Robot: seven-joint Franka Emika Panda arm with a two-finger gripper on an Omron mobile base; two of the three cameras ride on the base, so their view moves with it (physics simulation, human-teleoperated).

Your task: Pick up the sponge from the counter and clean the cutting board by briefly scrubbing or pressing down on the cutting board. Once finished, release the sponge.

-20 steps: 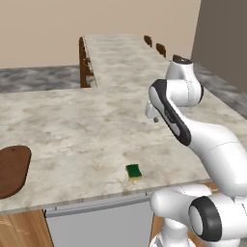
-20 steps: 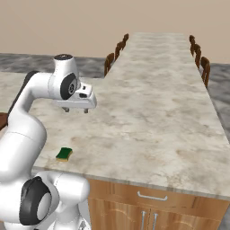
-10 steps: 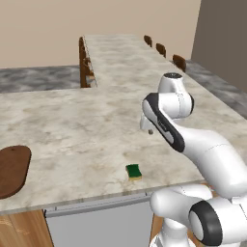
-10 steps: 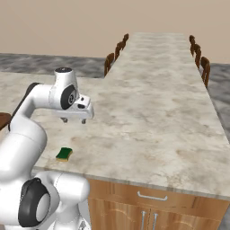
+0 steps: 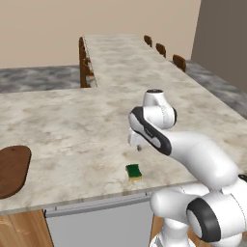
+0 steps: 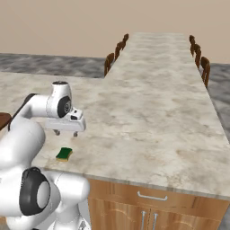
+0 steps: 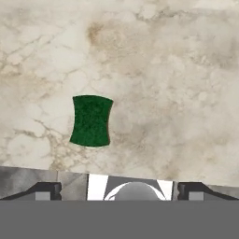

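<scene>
Pincer [image 6: 65, 132] lowered toward counter [image 6: 148, 117], now above sponge [image 6: 64, 154]; jaws as wide as before.

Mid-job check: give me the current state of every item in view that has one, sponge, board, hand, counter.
sponge: lying flat on the counter near its front edge, green side up, not held.
cutting board: flat on the counter far to the left, apart from the sponge, untouched.
hand: open, empty, hovering above the counter just behind the sponge.
counter: bears the sponge and the board.
</scene>
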